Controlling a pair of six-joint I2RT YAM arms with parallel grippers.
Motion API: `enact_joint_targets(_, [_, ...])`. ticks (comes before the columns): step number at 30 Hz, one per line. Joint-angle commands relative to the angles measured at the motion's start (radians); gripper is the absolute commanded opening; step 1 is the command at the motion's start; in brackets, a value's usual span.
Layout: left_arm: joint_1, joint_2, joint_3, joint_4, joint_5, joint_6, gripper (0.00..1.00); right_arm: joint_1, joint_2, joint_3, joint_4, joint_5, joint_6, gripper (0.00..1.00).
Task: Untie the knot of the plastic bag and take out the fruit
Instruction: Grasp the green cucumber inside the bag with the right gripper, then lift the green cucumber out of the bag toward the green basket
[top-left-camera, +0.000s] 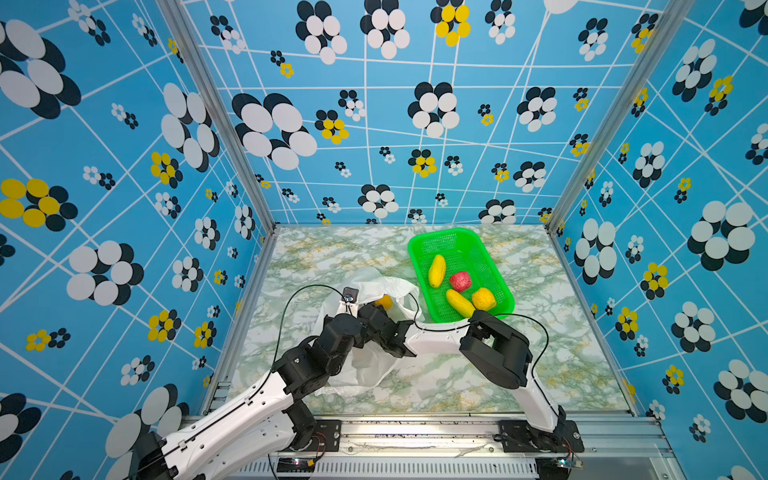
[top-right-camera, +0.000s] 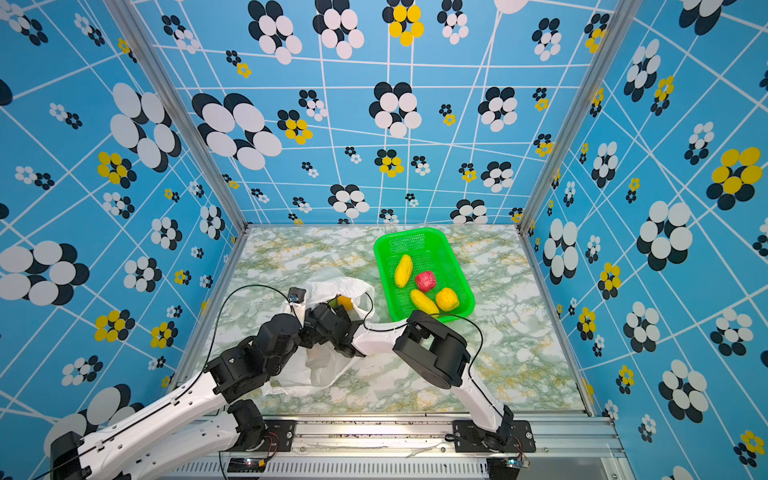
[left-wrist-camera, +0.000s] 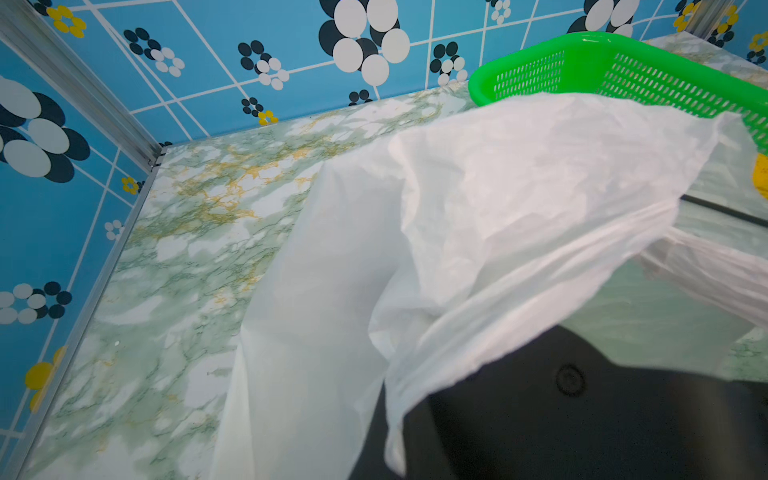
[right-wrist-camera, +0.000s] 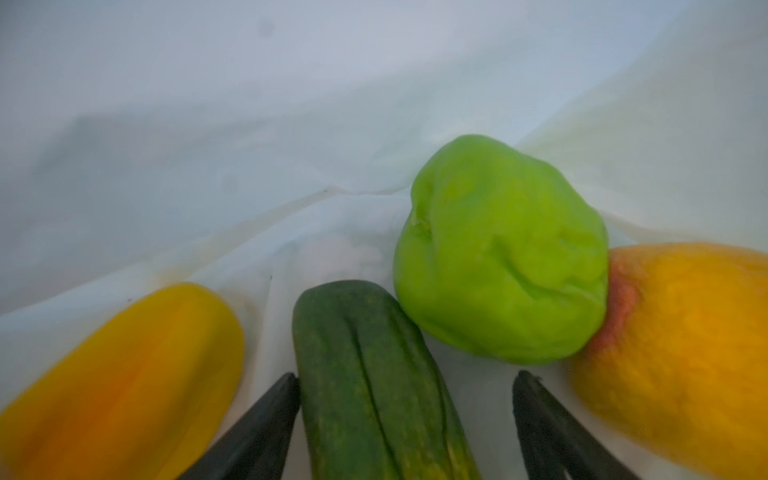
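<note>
Both top views: the plastic bag (top-left-camera: 386, 284) lies left of centre toward the near edge, mouth open, no knot visible. The green basket (top-left-camera: 444, 232), far right, holds 4 of the fruit (top-left-camera: 460, 281). Left wrist: left gripper (left-wrist-camera: 569, 353) is clamped on raised bag film. Right wrist: right gripper (right-wrist-camera: 407, 380) is inside the bag, fingers (right-wrist-camera: 266, 424) apart astride the dark green long fruit (right-wrist-camera: 365, 353), with 3 more beside it. Fruit is probably light and smooth; grip across its middle, clear of the thin, slippery film. No legible writing.
</note>
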Motion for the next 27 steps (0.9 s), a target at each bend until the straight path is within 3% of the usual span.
enact_joint_targets(1, [-0.047,-0.005,0.063,0.155,0.198,0.001,0.00,0.004,0.036,0.008,-0.105,-0.005,-0.007,0.66])
enact_joint_targets(5, [-0.043,0.000,0.057,0.174,0.171,0.002,0.00,0.004,-0.006,-0.030,-0.113,-0.001,0.011,0.41])
enact_joint_targets(8, [-0.039,0.018,0.047,0.210,0.163,-0.001,0.00,0.007,-0.061,-0.060,-0.116,-0.018,0.023,0.34])
enact_joint_targets(15, [0.015,0.070,0.069,0.228,0.170,-0.023,0.00,0.013,-0.259,-0.211,-0.050,-0.066,0.045,0.30])
enact_joint_targets(20, [0.072,0.083,0.086,0.233,0.185,-0.022,0.00,0.014,-0.391,-0.343,0.050,-0.163,0.075,0.29])
enact_joint_targets(27, [0.211,0.158,0.182,0.175,0.284,-0.038,0.00,0.031,-0.424,-0.409,0.088,-0.186,0.114,0.24])
